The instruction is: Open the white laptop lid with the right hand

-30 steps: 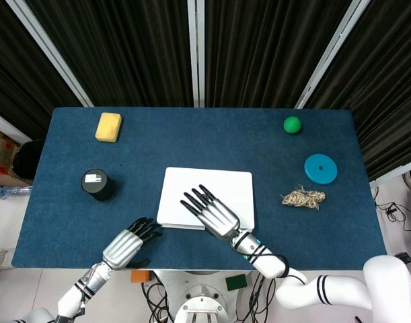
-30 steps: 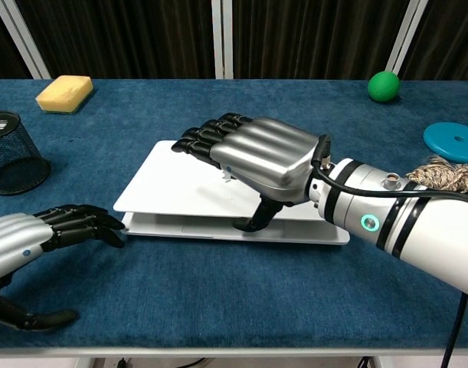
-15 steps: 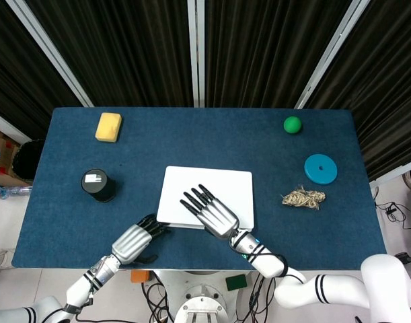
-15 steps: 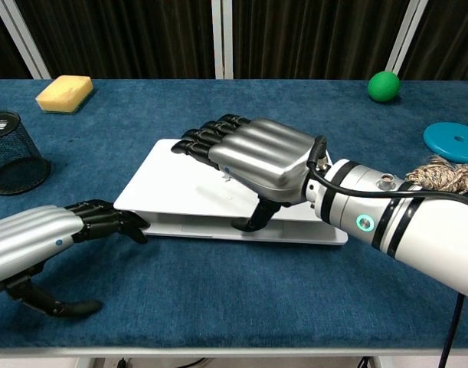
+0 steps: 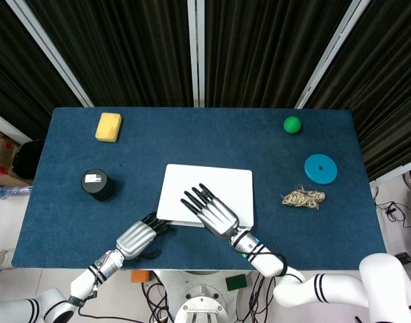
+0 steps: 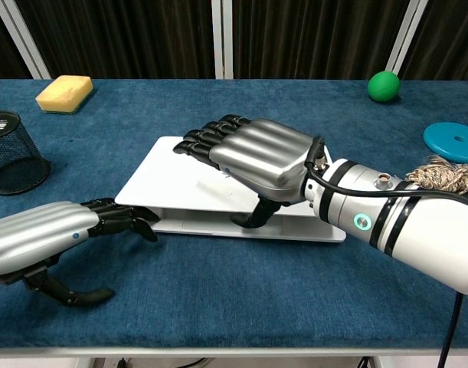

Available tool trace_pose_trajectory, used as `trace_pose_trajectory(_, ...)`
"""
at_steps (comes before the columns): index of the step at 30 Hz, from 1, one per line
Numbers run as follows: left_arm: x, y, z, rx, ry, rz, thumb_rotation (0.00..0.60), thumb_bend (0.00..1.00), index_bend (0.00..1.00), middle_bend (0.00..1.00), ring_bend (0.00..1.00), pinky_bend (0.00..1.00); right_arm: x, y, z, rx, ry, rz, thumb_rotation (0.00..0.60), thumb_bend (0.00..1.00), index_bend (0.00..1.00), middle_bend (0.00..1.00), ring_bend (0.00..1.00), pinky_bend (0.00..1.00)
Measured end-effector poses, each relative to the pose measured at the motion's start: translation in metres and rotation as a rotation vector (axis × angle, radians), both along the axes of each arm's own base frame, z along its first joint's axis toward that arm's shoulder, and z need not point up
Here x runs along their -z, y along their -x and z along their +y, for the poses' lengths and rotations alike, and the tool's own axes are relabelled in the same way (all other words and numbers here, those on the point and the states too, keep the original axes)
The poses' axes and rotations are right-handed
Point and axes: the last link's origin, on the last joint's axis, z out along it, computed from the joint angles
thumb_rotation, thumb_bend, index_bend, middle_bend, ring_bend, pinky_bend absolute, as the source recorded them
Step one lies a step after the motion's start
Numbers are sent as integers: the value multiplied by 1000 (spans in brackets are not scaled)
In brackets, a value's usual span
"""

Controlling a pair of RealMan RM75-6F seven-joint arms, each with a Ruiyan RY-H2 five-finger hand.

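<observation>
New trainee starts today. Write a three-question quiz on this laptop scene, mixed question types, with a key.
1. True or false: the white laptop lid is already raised fully upright.
2. Which hand lies over the lid? A) right hand B) left hand
3. Fill in: the left hand's fingertips are at the laptop's front-left ____.

Key:
1. False; it shows only a thin gap at the front edge.
2. A
3. corner

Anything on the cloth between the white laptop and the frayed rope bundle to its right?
No. In the head view, only bare blue tablecloth lies between the white laptop and the tan frayed rope bundle.
</observation>
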Motion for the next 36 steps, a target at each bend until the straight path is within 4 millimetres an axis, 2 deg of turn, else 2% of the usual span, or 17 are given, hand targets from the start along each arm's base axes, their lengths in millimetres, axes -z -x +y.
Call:
trace_pose_trajectory(9, 2, 1, 5, -2, 41, 44, 600, 169, 201, 89, 0, 61, -4, -2, -2, -3, 26, -4, 600, 396, 0, 0, 0, 0)
trace_pose_trajectory(21, -1, 0, 12, 8, 73, 104, 600, 178, 202, 103, 0, 58, -23, -1, -15, 35, 87, -49, 600, 396, 0, 0, 0, 0)
trace_pose_trajectory(30, -4, -5, 16, 13, 89, 121, 600, 183, 202, 104, 0, 57, -43, -4, -35, 82, 142, -103, 600, 396, 0, 0, 0, 0)
trace_pose_trajectory(36, -5, -6, 16, 14, 94, 130, 600, 183, 202, 104, 0, 56, -65, -6, -59, 140, 188, -151, 600, 396, 0, 0, 0, 0)
